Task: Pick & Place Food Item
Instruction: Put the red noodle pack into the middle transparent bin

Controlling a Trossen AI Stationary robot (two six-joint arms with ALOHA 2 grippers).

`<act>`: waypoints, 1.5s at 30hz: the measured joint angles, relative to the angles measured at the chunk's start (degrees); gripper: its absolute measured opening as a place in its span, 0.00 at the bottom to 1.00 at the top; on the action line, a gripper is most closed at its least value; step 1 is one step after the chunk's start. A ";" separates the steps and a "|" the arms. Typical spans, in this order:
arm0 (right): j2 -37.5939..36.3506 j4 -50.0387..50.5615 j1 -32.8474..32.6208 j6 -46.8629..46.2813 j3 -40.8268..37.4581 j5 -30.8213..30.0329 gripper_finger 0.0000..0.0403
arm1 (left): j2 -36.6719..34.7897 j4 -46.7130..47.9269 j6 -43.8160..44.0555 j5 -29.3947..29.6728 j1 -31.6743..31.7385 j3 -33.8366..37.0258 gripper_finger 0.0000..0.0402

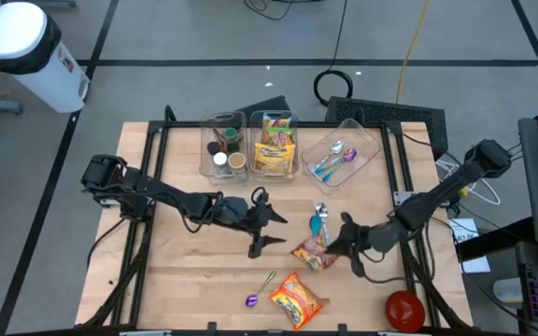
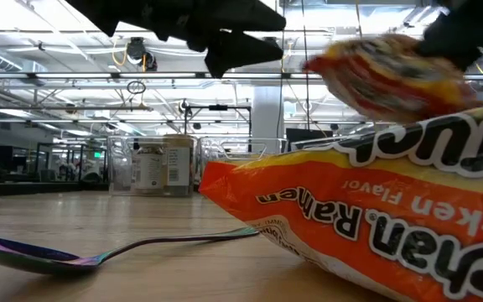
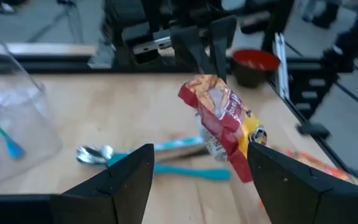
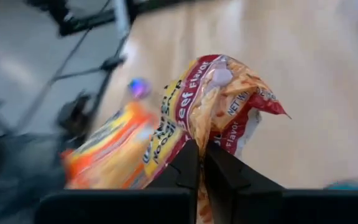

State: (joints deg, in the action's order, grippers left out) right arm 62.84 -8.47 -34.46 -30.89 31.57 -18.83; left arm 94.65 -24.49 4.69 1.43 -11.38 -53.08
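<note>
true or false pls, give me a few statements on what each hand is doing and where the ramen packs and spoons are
1. The right hand is shut on a red ramen pack. True.
2. The left hand holds a spoon. False: it is open and holds nothing.
3. An orange ramen pack lies on the table near its front edge. True.
4. The red bowl sits inside a clear bin. False: it stands at the table's front right corner.
5. A clear bin at the back holds spoons. True.
</note>
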 joint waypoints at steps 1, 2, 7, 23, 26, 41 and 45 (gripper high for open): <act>-0.88 -0.18 0.00 2.78 0.00 -2.70 0.01 | 0.00 -1.07 0.00 0.67 0.21 0.00 0.66; -1.63 -0.28 0.00 5.55 0.00 -5.61 0.01 | 0.00 -2.23 0.00 1.31 0.55 0.00 0.66; -2.93 -0.27 0.00 17.99 0.00 -15.75 0.01 | 0.00 -5.97 3.60 2.23 3.21 0.00 0.66; 2.62 -11.10 11.13 33.74 0.00 -18.44 0.01 | 0.00 -5.15 9.25 -5.87 6.80 0.00 0.66; 3.68 -14.01 12.47 36.06 0.00 -16.41 0.01 | 0.00 -5.06 9.29 -4.88 6.80 0.00 0.66; 3.57 -16.59 11.08 36.15 0.04 -15.34 0.01 | 0.00 -3.45 7.43 2.60 6.80 0.00 0.66; 3.57 -16.62 11.08 36.32 0.04 -13.51 0.01 | -0.01 -3.45 7.23 3.02 6.80 -0.01 0.66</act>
State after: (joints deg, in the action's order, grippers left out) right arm 66.41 -25.10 -23.38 5.43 31.62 -32.33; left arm 94.64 -27.94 11.92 4.45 -4.58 -53.09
